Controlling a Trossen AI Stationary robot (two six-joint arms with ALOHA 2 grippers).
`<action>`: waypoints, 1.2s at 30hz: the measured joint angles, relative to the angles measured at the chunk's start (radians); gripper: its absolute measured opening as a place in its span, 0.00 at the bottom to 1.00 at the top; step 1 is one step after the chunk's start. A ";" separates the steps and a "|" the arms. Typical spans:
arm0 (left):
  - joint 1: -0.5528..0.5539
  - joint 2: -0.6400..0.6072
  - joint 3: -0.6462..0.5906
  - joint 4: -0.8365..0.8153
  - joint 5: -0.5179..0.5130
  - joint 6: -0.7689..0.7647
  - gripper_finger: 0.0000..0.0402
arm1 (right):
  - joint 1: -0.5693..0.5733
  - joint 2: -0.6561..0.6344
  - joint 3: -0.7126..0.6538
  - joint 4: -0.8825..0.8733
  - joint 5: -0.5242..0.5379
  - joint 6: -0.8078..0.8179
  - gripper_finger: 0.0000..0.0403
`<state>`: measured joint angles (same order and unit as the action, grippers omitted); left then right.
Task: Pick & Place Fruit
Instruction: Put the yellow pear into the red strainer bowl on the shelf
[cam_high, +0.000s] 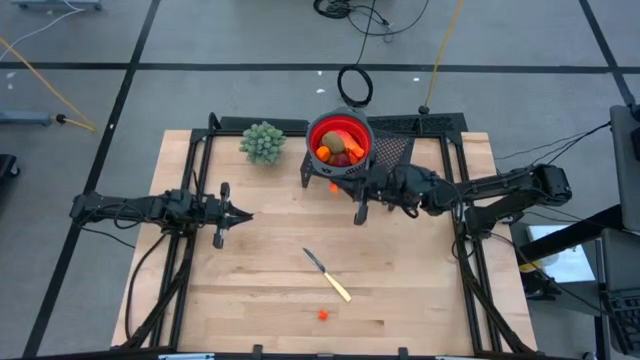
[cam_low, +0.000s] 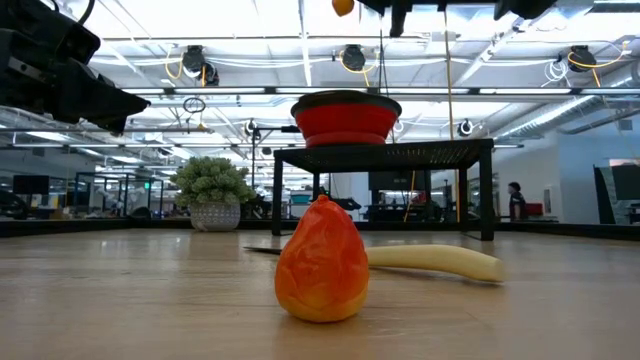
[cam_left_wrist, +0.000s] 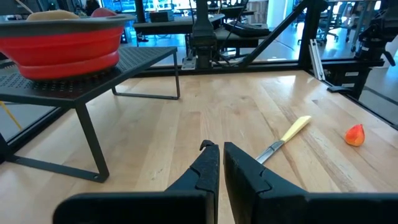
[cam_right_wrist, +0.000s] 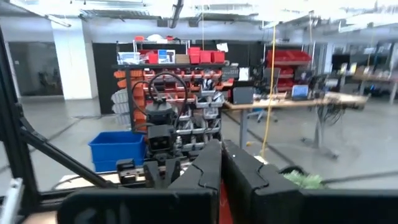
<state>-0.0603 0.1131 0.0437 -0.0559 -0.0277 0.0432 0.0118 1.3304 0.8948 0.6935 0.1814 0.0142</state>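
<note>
A: What's the biggest thing in view?

B: The wooden desk (cam_high: 420, 300), filling the middle of the high view. At its upper edge stands a black mesh stand (cam_high: 395, 150), with a red bowl (cam_high: 340, 140) on it holding several fruit pieces (cam_high: 338, 150).

A: And the arms?

B: The right arm reaches in from the right side of the high view; the right hand (cam_high: 335, 186) sits just below the bowl, at the upper centre of the frame. Its fingers (cam_right_wrist: 208, 171) are pressed together in its wrist view, and a tiny orange bit (cam_high: 333, 186) shows at their tip, so it seems pinched there. The left arm waits at the left centre, the left hand (cam_high: 246, 215) over bare wood, its fingers (cam_left_wrist: 208, 171) nearly shut with only a thin slit between them and nothing in them.

A: Anything smaller?

B: A green plant (cam_high: 262, 142) left of the bowl. A knife (cam_high: 328, 274) with a pale handle lies slantwise at the lower centre. Just below its handle end lies a small orange-red fruit piece (cam_high: 323, 314), alone on the wood; in the low view it stands in front of the knife.
</note>
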 joint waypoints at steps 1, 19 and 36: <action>0.000 0.000 0.000 0.000 0.000 0.000 0.06 | 0.000 0.000 0.000 0.007 0.000 -0.028 0.00; 0.000 0.000 0.000 0.000 0.000 0.001 0.06 | -0.056 0.000 0.000 0.036 -0.082 -0.368 0.00; 0.000 0.000 -0.001 0.000 -0.001 0.001 0.06 | -0.239 0.000 0.000 -0.006 0.092 -0.152 0.00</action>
<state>-0.0602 0.1131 0.0429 -0.0555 -0.0283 0.0443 -0.2269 1.3304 0.8948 0.6880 0.2730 -0.1376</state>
